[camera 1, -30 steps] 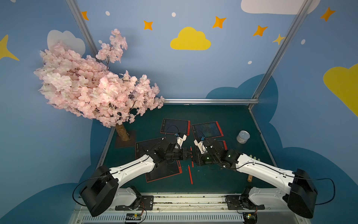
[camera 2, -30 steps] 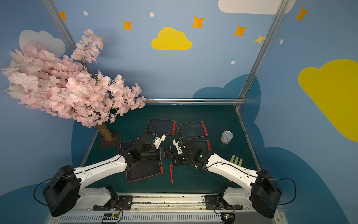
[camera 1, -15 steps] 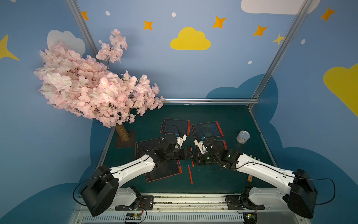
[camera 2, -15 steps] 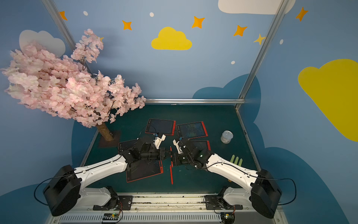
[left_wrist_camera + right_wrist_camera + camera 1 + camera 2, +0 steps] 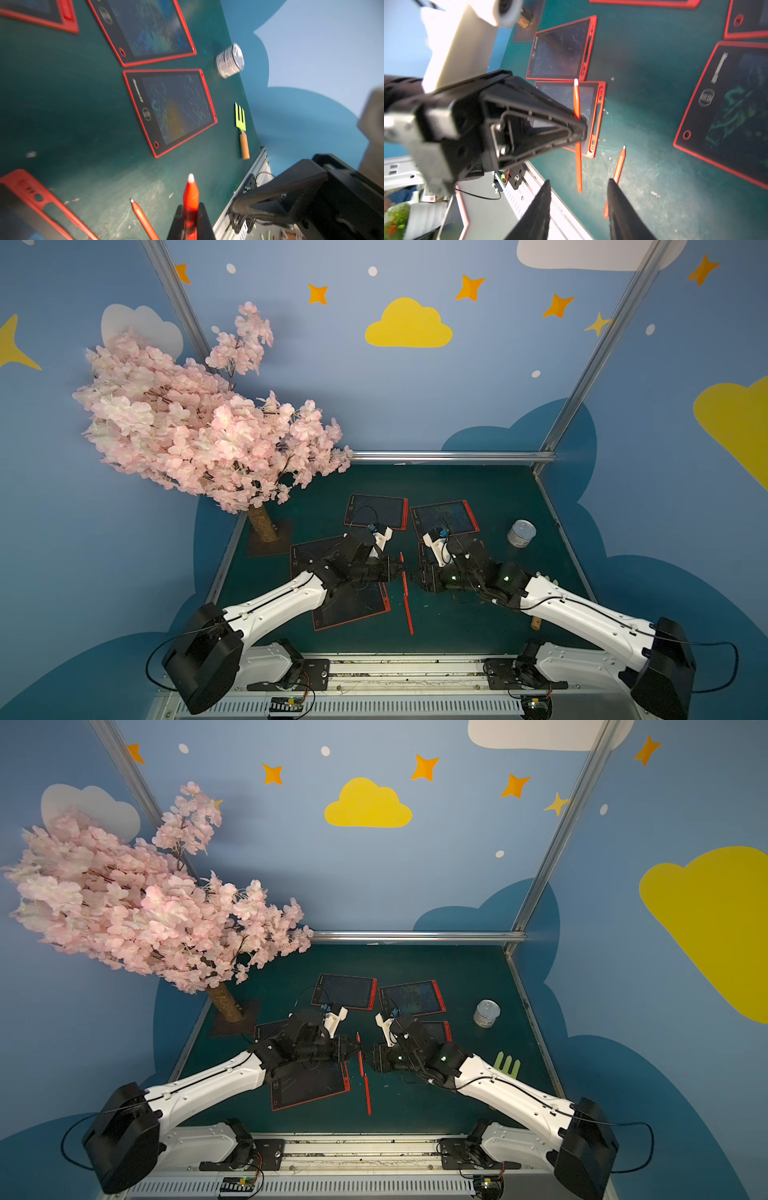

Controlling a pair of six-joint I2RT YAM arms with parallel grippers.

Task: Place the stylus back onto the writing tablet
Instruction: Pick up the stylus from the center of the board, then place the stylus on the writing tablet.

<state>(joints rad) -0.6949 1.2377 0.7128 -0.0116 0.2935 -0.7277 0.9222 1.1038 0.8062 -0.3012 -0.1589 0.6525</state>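
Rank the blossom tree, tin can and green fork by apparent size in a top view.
1. Blossom tree, by far largest.
2-3. Tin can and green fork: look alike; the right arm hides the fork's handle, so unranked.

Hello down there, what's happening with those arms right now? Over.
Left gripper shut on stylus, held off the table. Right gripper open, holding nothing. Second stylus lying near the tablet.

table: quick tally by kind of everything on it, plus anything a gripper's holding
writing tablets: 5
styluses: 2, one held in the left gripper
tin can: 1
garden fork: 1
blossom tree: 1
total: 10
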